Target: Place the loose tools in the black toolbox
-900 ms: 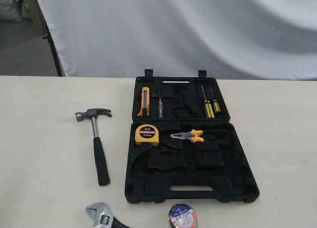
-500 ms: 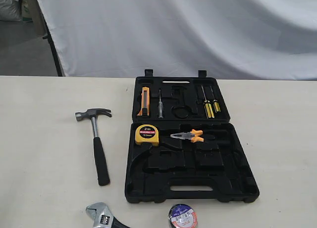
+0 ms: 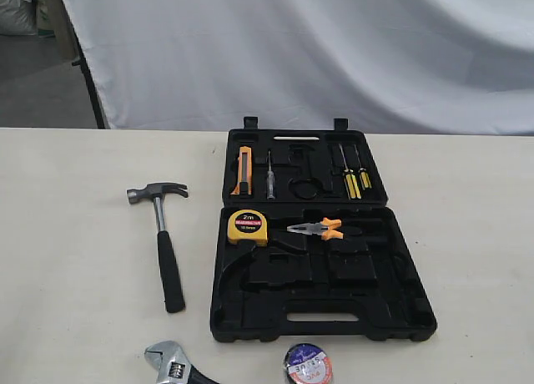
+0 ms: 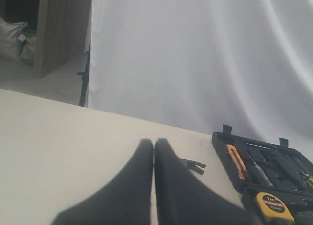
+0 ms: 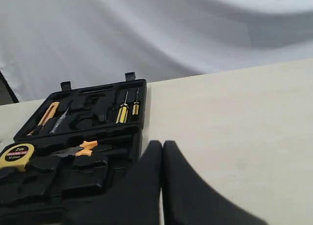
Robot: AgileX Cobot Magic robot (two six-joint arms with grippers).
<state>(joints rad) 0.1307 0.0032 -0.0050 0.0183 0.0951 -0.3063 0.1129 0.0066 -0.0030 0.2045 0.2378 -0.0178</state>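
Nothing visibly changes across the exterior view. The wrench (image 3: 173, 363) and tape roll (image 3: 307, 365), cut off at the bottom edge of the frame, seem not to shift, though a slight move there could go unseen.

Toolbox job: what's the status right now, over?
Left gripper and right gripper both shut, empty. Hammer, wrench, tape roll lie on the table outside the open toolbox. Nothing blocking the hammer.

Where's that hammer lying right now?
In the exterior view the hammer lies flat on the table, left of the open black toolbox and apart from it, its handle end pointing toward the wrench at the bottom edge.
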